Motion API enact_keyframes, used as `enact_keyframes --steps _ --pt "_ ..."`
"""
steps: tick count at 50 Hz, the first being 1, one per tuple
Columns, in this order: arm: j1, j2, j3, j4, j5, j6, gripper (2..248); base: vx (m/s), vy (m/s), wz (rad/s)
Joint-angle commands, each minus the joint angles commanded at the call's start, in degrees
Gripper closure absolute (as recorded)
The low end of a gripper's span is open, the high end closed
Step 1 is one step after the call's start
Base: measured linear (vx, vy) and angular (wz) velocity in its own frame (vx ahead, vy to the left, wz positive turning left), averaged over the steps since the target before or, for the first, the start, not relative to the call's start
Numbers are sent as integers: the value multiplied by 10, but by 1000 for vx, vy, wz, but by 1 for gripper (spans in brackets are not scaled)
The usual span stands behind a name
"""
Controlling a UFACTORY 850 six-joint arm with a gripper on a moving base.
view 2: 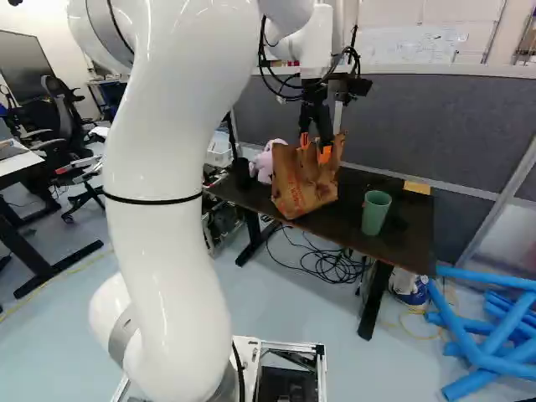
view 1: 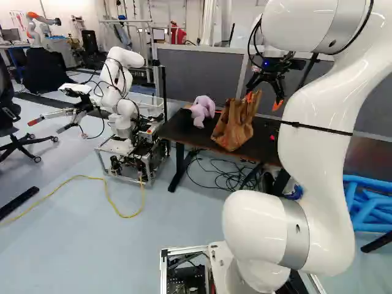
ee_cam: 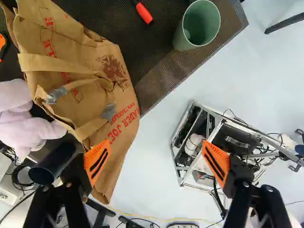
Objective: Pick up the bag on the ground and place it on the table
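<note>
The gripper (view 1: 263, 101) hangs over the table at the brown paper bag (view 1: 235, 124), its fingers spread wide. In the right base view the gripper (view 2: 315, 147) overlaps the top of the bag (view 2: 303, 186). The bag rests on the dark table (view 2: 394, 188), its lower part reaching over the front edge. In the wrist view one orange fingertip of the gripper (ee_cam: 156, 160) lies over or against the bag's side (ee_cam: 124, 118); the other stands apart from it. Nothing is held between them. Whether that first finger touches the paper, I cannot tell.
A pink plush toy (view 1: 202, 110) and a black cylinder (ee_cam: 51, 164) are beside the bag. A green cup (view 2: 375, 212) stands on the table, with a red-tipped tool (ee_cam: 143, 12) nearby. Another robot (view 1: 119, 92) stands at left. Blue tubes (view 2: 494, 335) lie on the floor.
</note>
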Motion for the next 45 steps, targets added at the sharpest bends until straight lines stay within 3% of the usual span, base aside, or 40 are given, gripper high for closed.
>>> enact_keyframes --steps 45 --pt "0 0 0 0 0 0 3 -150 1 12"
